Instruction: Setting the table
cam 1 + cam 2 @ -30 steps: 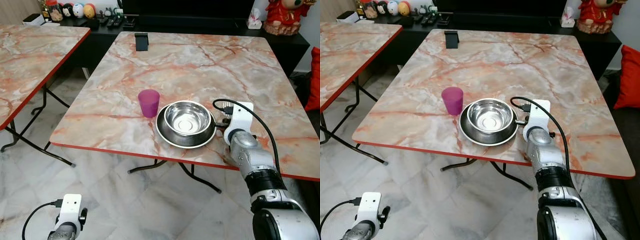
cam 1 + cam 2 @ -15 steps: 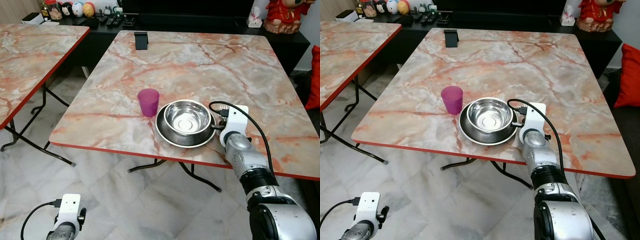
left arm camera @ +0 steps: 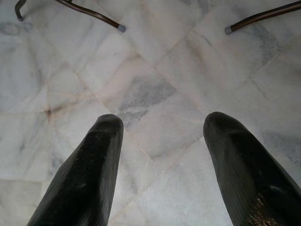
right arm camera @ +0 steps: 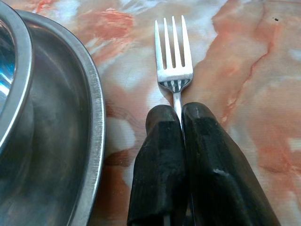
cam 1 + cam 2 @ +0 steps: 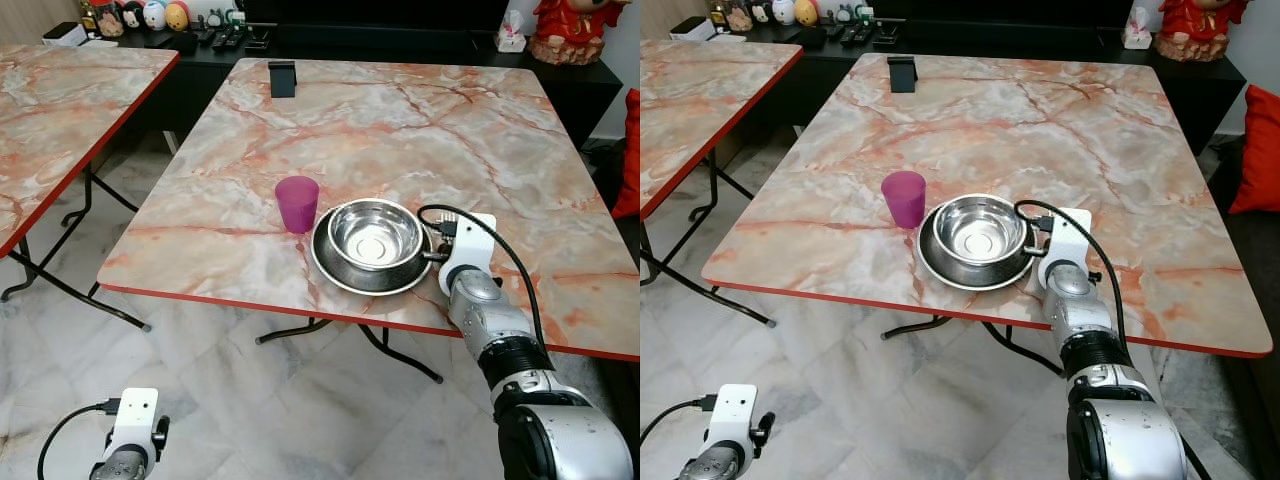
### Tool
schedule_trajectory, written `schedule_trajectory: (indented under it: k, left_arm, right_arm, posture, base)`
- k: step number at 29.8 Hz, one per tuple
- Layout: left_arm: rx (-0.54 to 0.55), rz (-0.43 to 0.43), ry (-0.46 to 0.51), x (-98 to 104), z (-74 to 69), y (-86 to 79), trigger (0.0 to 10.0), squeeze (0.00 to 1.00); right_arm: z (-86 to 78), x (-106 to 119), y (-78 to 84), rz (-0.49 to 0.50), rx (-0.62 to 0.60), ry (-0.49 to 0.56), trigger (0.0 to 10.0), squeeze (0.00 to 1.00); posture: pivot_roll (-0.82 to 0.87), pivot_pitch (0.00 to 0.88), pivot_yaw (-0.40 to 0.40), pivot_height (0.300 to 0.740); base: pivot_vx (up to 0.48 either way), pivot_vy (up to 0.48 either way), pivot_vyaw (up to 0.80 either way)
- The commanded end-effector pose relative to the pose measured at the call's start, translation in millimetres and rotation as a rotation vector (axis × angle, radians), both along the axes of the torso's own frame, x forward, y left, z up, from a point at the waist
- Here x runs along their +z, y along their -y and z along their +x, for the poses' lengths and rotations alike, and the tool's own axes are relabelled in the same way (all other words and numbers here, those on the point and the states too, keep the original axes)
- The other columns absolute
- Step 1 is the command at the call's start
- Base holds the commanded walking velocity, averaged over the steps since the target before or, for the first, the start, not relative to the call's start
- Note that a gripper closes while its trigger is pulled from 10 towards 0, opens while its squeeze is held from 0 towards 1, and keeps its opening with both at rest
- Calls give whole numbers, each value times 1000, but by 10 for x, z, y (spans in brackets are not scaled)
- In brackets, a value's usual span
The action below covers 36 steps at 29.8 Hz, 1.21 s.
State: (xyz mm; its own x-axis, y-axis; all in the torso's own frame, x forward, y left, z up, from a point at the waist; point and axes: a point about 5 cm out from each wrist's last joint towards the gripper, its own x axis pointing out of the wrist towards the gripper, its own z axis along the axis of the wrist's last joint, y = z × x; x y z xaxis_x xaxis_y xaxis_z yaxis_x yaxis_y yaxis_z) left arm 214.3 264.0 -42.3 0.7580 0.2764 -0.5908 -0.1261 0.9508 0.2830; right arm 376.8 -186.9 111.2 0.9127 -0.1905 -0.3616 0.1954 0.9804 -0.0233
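A steel bowl (image 5: 375, 235) sits in a steel plate (image 5: 345, 272) near the front edge of the marble table (image 5: 380, 130), with a purple cup (image 5: 297, 204) just to its left. My right gripper (image 4: 180, 117) is shut on the handle of a fork (image 4: 173, 68), which lies low over the tabletop right beside the plate's rim (image 4: 96, 122), tines pointing away from me. The right wrist (image 5: 468, 250) hovers at the plate's right side. My left gripper (image 3: 162, 136) hangs open above the floor, holding nothing.
A black phone stand (image 5: 284, 81) stands at the table's far edge. A second marble table (image 5: 60, 110) is at the left. A dark cabinet (image 5: 400, 45) with figurines runs along the back. The table surface right of the fork is bare marble.
My right arm has drawn slightly down toward the tabletop and nearer the plate, still shut on the fork. The bowl, plate and cup have stayed put.
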Motion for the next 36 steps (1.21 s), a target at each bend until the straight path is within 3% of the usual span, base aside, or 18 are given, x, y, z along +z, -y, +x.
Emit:
schedule_trajectory:
  k: [1,2,3,4,5,6,32,33,34,36]
  left_arm:
    - [6,6,-22,-24,-61,-45,10000,0]
    - [5,6,-22,-23,-59,-45,10000,0]
    - [5,6,-22,-22,-57,-45,10000,0]
    - [5,6,-21,-22,-57,-45,10000,0]
    - [5,6,-21,-22,-57,-44,10000,0]
    - [5,5,-21,-22,-56,-43,10000,0]
    - [3,5,-19,-23,-50,-28,10000,0]
    - [2,5,-19,-24,-50,-26,10000,0]
    - [3,4,-18,-24,-49,-25,10000,0]
    - [3,4,-18,-23,-49,-25,10000,0]
  right_arm:
    - [12,3,-10,4,-5,-6,10000,0]
    - [13,4,-12,4,-5,-6,10000,0]
    - [14,5,-14,6,-5,-5,10000,620]
    - [14,6,-14,6,-5,-5,10000,620]
    - [13,5,-15,7,-3,-6,10000,914]
    - [13,4,-15,7,-3,-6,10000,1000]
    - [36,36,-67,17,43,18,10000,976]
    - [35,34,-66,15,43,17,10000,875]
    - [33,31,-65,15,43,15,10000,0]
    - [33,29,-64,14,43,15,10000,0]
  posture:
    - [45,109,14,740]
    - [45,108,14,740]
    - [45,108,14,740]
    - [45,108,14,740]
    - [45,108,14,740]
    - [45,108,14,740]
    - [44,108,15,740]
    - [44,108,15,740]
    - [44,108,15,740]
    - [44,108,15,740]
  base:
    - [0,0,0]
    - [0,0,0]
    - [0,0,0]
    - [0,0,0]
    - [0,0,0]
    - [0,0,0]
    - [0,0,0]
    - [0,0,0]
    - [0,0,0]
    - [0,0,0]
